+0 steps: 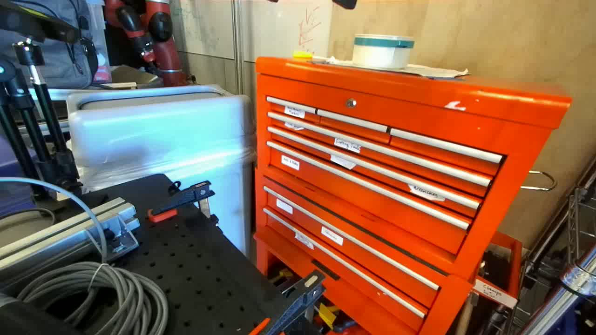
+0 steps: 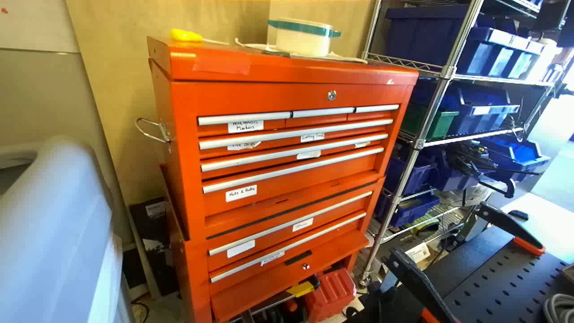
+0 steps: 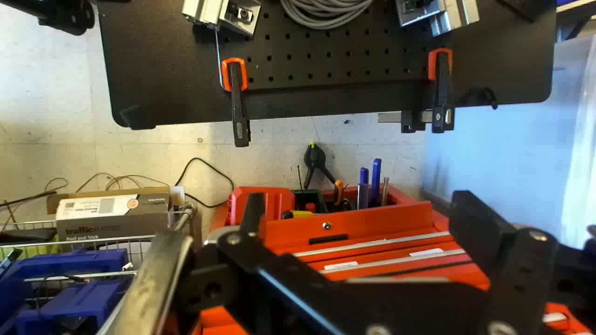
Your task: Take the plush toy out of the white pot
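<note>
The white pot stands upright on top of the orange tool chest, on a thin white cloth or paper. The white pot and its teal band show in both exterior views. Its inside cannot be seen from these low angles. No plush toy shows in any view. My gripper is open and empty in the wrist view, its fingers wide apart, with the chest's drawer fronts beyond them. The pot is out of view there. Two dark tips at the top edge of an exterior view look like my gripper's fingers, above the pot's height.
A yellow-handled tool lies on the chest top beside the pot. A wire shelf with blue bins stands next to the chest. A black perforated table with clamps and a grey cable coil stands before it. A white bin stands at the other side.
</note>
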